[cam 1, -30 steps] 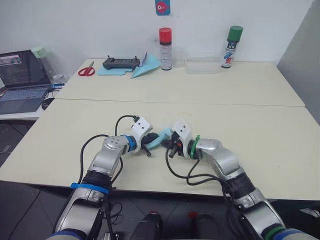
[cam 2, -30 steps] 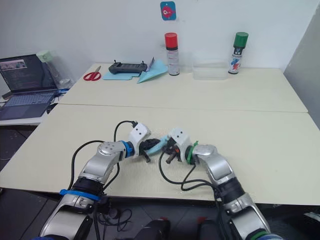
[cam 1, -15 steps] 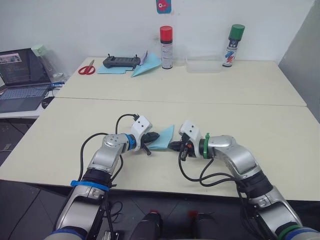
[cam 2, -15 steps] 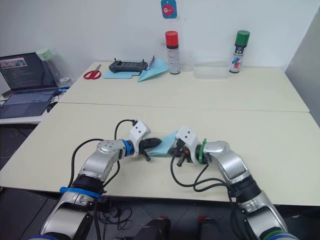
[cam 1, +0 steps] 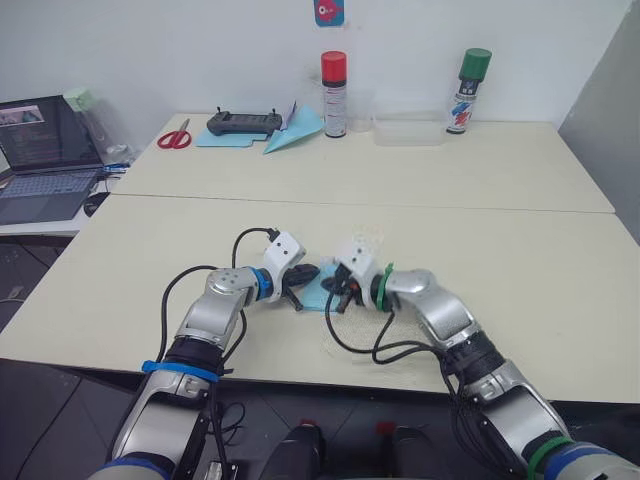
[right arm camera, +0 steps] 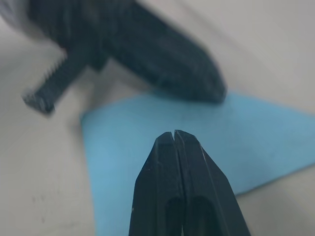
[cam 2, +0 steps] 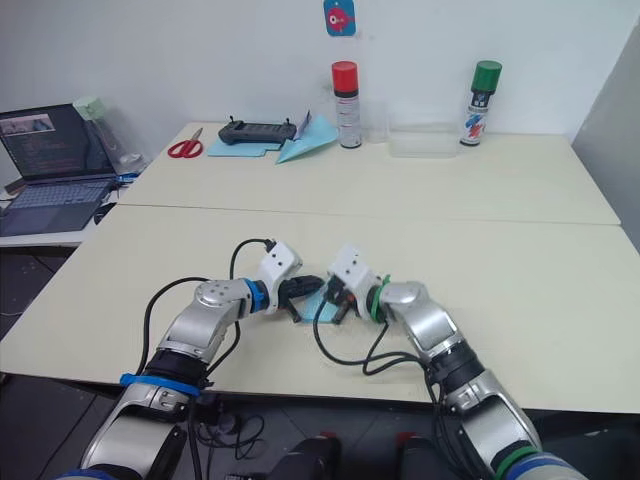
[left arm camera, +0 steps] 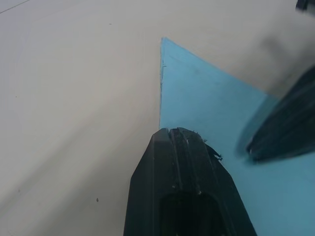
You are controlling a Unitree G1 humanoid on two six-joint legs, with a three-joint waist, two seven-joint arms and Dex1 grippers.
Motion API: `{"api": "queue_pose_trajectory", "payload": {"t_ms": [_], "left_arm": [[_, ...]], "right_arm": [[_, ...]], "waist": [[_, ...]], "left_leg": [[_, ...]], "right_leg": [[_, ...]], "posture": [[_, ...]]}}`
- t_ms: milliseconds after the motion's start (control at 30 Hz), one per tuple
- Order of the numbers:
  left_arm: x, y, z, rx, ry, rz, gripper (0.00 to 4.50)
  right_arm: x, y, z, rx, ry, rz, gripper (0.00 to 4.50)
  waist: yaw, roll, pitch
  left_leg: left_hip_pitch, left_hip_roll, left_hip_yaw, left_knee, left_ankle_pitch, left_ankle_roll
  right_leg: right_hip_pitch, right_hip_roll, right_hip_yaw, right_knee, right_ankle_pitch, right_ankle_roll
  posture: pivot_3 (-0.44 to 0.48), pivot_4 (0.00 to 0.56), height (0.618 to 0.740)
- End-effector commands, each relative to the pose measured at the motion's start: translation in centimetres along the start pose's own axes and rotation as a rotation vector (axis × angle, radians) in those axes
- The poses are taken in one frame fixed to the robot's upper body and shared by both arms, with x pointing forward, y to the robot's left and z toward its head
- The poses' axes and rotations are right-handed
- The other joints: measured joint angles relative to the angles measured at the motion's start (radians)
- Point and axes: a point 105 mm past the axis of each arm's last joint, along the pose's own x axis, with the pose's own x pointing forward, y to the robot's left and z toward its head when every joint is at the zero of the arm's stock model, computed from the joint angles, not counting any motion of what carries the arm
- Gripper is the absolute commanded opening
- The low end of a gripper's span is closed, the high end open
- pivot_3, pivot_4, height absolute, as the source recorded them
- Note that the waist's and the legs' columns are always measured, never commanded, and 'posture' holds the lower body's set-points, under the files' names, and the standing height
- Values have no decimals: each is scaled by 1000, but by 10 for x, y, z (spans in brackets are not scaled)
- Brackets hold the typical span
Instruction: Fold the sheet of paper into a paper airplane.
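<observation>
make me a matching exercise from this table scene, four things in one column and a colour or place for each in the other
Things:
1. scissors
2. sheet of paper
3. right-hand spray can
4. laptop

Colour or place:
A. green cap
B. side desk to the robot's left
C. red handles
D. flat on the near table between the two grippers

Pairs: 1-C, 2-D, 3-A, 4-B

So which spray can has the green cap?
The spray can on the right, beside the clear box. The other can has a red cap.
</observation>
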Motion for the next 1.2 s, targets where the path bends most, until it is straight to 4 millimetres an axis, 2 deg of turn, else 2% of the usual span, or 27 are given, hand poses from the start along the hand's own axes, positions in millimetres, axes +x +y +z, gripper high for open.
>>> {"api": "queue_pose_trajectory", "payload": {"t_ms": [33,100,200,367,533,767,1200], "left_arm": [[-19,18,-2,4,44,23,0],[-25,21,7,21,17,11,0],[-35,24,15,56,-7,-46,726],[-41,44,13,316,51,-53,2180],[-33,45,14,477,99,-139,2180],[-18,39,15,569,101,-184,2180],[-10,22,38,554,-21,-293,2180]], "right_arm": [[0,-4,-12,-6,49,-25,17],[0,-5,-13,-4,47,-28,17],[-2,-8,-11,7,40,-32,0],[-4,-12,-10,12,38,-38,0],[-4,-11,-7,11,32,-32,0],[-6,-12,-7,11,31,-41,0],[-17,-20,0,24,7,-67,0]], "waist": [[-3,-1,1],[-10,0,2],[-18,-2,6],[-17,-7,10],[-14,-8,11],[-17,-8,11],[-17,-10,12]], "left_leg": [[0,1,0,0,0,0],[0,2,0,0,0,0],[-1,1,0,-1,0,0],[-1,1,-1,-1,0,0],[-1,0,-1,-1,0,0],[-2,0,-1,-1,0,0],[-3,-2,0,0,0,0]], "right_leg": [[0,1,0,0,0,0],[-1,2,0,0,0,0],[-1,2,0,0,0,-1],[-1,2,0,0,0,-1],[-1,1,0,-1,0,-1],[-1,2,-1,-1,0,-1],[-1,3,-2,0,0,0]], "posture": [[0,150,740],[0,150,740],[0,150,740],[0,150,740],[0,150,740],[0,150,740],[0,150,740]]}}
